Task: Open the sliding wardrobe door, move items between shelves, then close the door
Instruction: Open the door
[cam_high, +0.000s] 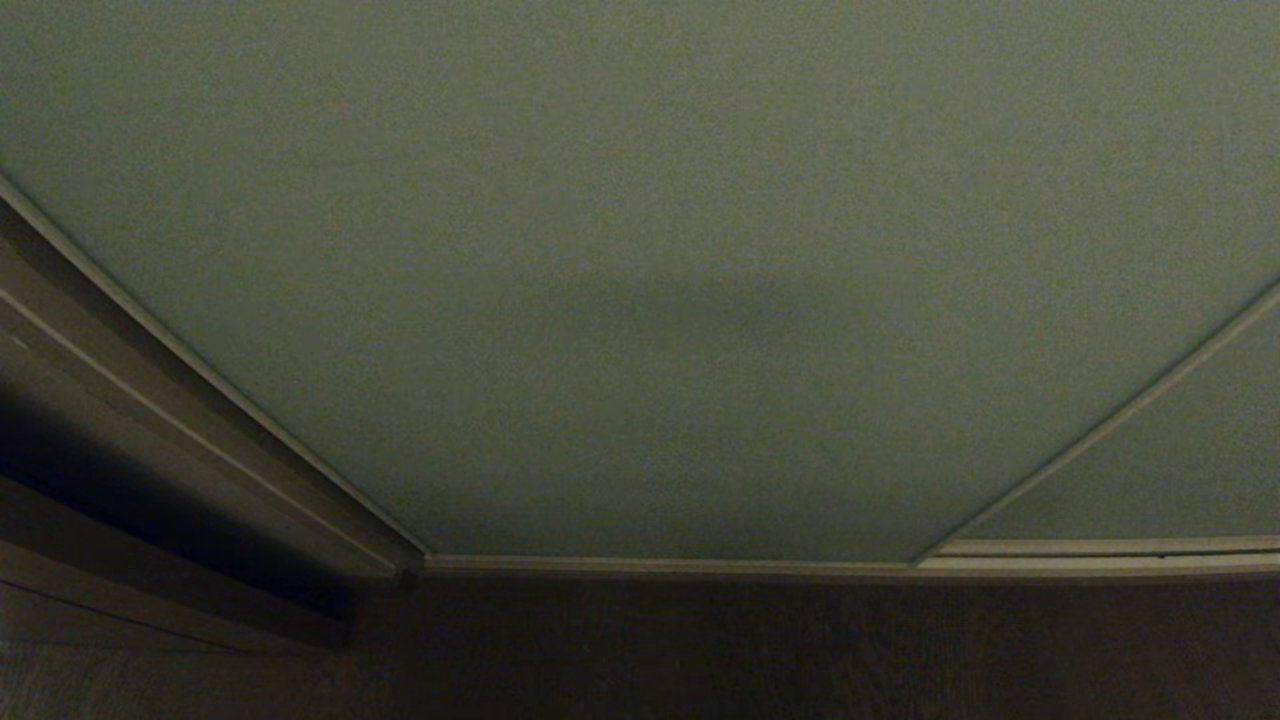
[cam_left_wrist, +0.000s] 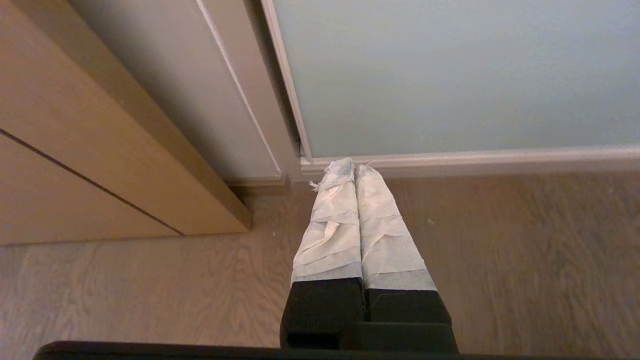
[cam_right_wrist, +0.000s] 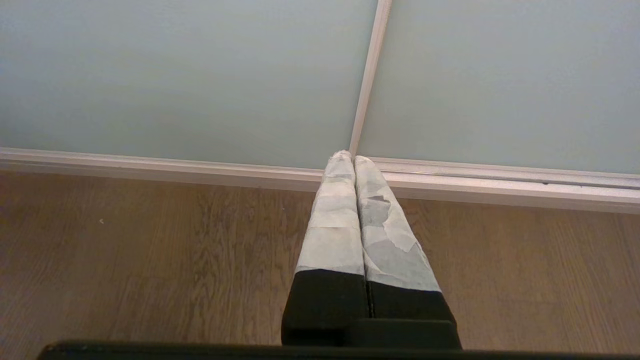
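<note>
Now: the job has not begun.
Door: the sliding wardrobe door (cam_high: 640, 280) is shut and fills the head view, tall and upright.
Door edge: its left edge meets the brown frame (cam_left_wrist: 125, 150), close in front of the left claw (cam_left_wrist: 348, 170).
Left claw: pinched tight, holding nothing.
Right claw: the right claw (cam_right_wrist: 348, 157) is pinched tight too, empty, pointing at the seam between two panels.
Nearer arm: probably the left.
Toys and shelves: hidden.
Floor: the wooden floor (cam_right_wrist: 150, 260) lies under both.

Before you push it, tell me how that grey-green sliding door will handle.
The sliding wardrobe door looks like a flat, framed panel, so probably stiff, not floppy. Its matte, grainy face has no visible handle; the taped left gripper may slip, so the whitish frame edge seems the better purchase. It should slide sideways along the bottom rail.
</note>
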